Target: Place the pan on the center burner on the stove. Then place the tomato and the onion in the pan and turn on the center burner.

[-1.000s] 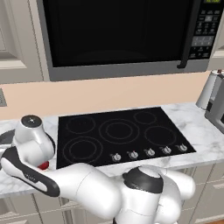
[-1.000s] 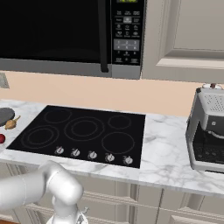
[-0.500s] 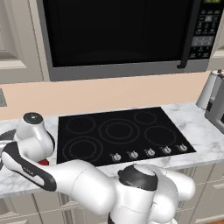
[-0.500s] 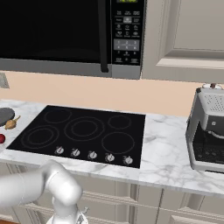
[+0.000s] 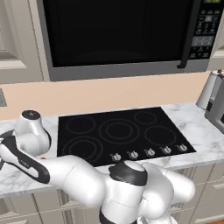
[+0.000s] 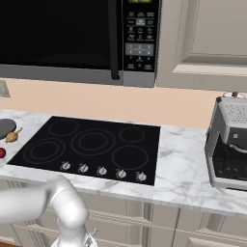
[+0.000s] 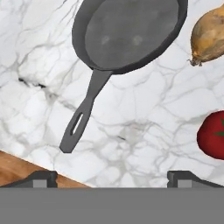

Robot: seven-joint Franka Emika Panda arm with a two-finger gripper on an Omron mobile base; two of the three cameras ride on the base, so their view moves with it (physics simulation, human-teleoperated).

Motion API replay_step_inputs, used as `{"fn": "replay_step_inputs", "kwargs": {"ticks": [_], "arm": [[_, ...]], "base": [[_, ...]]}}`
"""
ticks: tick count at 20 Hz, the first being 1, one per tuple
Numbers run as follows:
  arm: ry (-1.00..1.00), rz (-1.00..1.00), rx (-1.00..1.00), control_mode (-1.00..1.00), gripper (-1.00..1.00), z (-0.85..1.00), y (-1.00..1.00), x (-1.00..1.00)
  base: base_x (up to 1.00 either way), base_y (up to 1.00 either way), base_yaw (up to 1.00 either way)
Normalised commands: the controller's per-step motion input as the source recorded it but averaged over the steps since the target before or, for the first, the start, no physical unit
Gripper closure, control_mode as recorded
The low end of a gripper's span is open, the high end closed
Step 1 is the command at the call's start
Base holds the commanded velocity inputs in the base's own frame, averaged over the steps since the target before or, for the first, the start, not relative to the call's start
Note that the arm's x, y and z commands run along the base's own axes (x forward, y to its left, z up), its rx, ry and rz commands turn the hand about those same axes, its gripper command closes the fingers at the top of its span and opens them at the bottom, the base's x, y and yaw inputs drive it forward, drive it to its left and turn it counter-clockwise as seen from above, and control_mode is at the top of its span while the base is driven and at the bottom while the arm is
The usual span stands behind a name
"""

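Observation:
In the hand view the dark grey pan (image 7: 131,35) lies on the marble counter, its long handle (image 7: 81,118) pointing down-left toward me. My gripper (image 7: 116,178) hovers open above the counter near the handle's end, with nothing between its fingertips (image 7: 43,177). The golden-brown onion (image 7: 210,37) lies beside the pan's rim and the red tomato (image 7: 214,135) below it. From the right base view, pan (image 6: 5,128), onion (image 6: 13,136) and tomato (image 6: 1,153) sit left of the black stove (image 6: 140,144). The center burner (image 6: 93,142) is bare.
The counter's front edge shows in the hand view, with wood floor (image 7: 13,170) beyond it. A row of silver knobs (image 6: 101,170) lines the stove's front. A coffee machine (image 6: 231,144) stands on the right, and a black microwave (image 6: 72,34) hangs above.
The arm has swung slightly further left over the counter beside the stove. The jaws have stayed open, and the pan, onion and tomato have not moved.

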Motion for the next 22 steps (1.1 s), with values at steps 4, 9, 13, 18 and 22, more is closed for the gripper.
{"fn": "replay_step_inputs", "kwargs": {"ticks": [4,9,13,18,22], "arm": [[0.08,-0.02,0.0,-1.0,-1.0,-0.16,0.28,0.01],[0.04,-0.02,0.0,-1.0,-1.0,-0.19,0.22,0.0],[0.0,-0.02,0.0,-1.0,-1.0,-0.16,0.15,0.0],[0.0,-0.02,0.0,-1.0,-1.0,-0.18,0.11,0.01],[0.0,-0.02,0.0,-1.0,-1.0,-0.17,0.05,0.04]], "base": [[0.0,0.0,0.0],[0.0,0.0,0.0],[0.0,0.0,0.0],[0.0,0.0,0.0],[0.0,0.0,0.0]]}}
